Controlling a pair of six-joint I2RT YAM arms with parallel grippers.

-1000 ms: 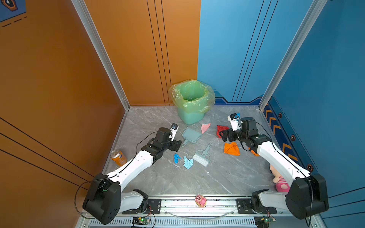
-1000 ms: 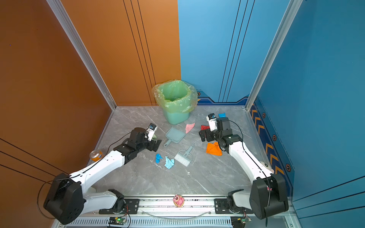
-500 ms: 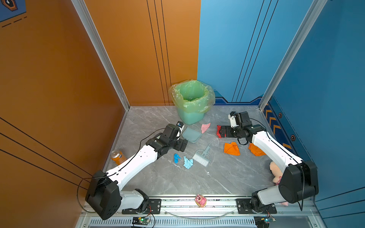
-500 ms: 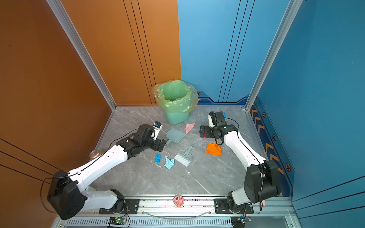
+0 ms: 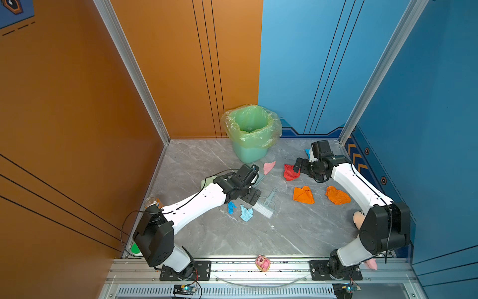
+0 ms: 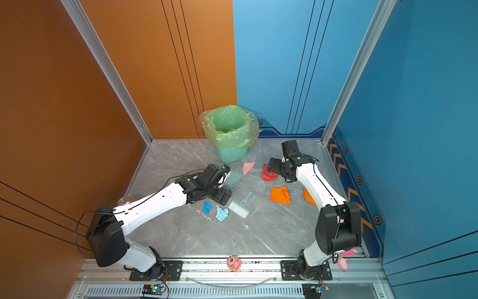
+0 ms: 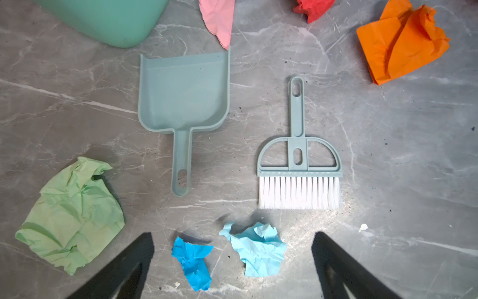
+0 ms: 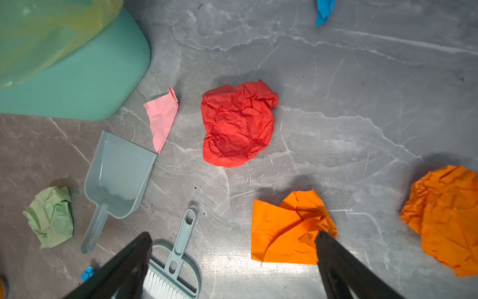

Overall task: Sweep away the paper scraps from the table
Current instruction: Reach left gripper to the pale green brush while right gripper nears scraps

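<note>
moved: left gripper (image 5: 254, 196) has slid out past the dustpan (image 7: 183, 90), nearer the brush (image 7: 298, 165).
left gripper: spread wide, empty, near the blue scrap (image 5: 231, 207).
right gripper (image 5: 297, 167): spread too, empty, just beside the red scrap (image 5: 291, 173).
paper scraps (image 5: 303, 195): all loose on the counter (image 5: 258, 238), lol.
</note>
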